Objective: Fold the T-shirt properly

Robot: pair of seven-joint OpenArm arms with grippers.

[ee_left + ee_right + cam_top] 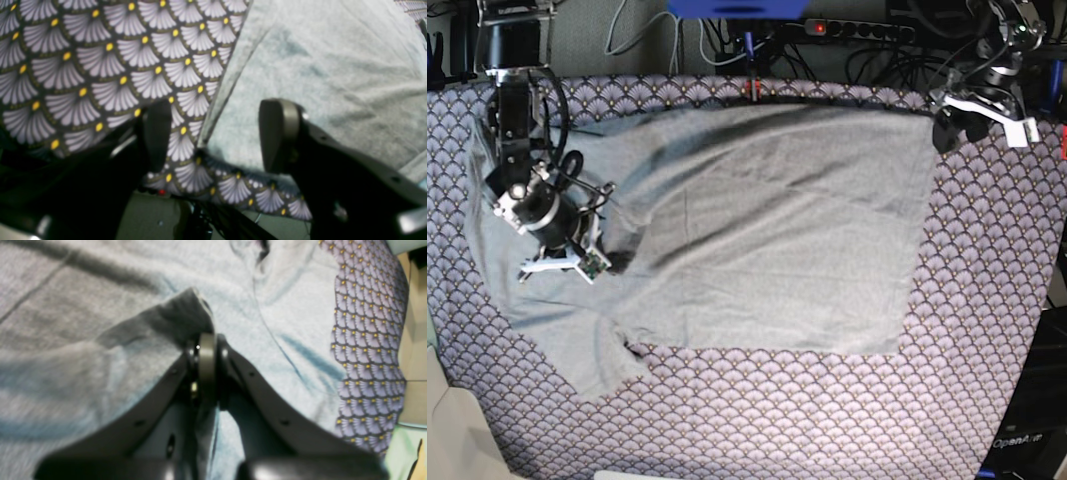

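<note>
The large light grey knit T-shirt (767, 220) lies spread across the purple fan-scale patterned cloth (987, 330) covering the tabletop. At the base view's left, the right end effector (206, 340) is clamped on a raised fold of it. The left end effector (213, 133) – jaws wide, holding nothing – sits at the shirt's upper-right corner.

I am looking at the T-shirt (767, 230), and it is showing as soft grey cloth, a bit fuzzy and not shiny, with wrinkles. The purple cloth (987, 330) lying under it is looking smooth and flat, with printed fan shapes and yellow dots. The left gripper (213, 136) is showing dull black plastic with smooth grey pads. The right gripper (206, 353) is looking like the same matt black plastic.
</note>
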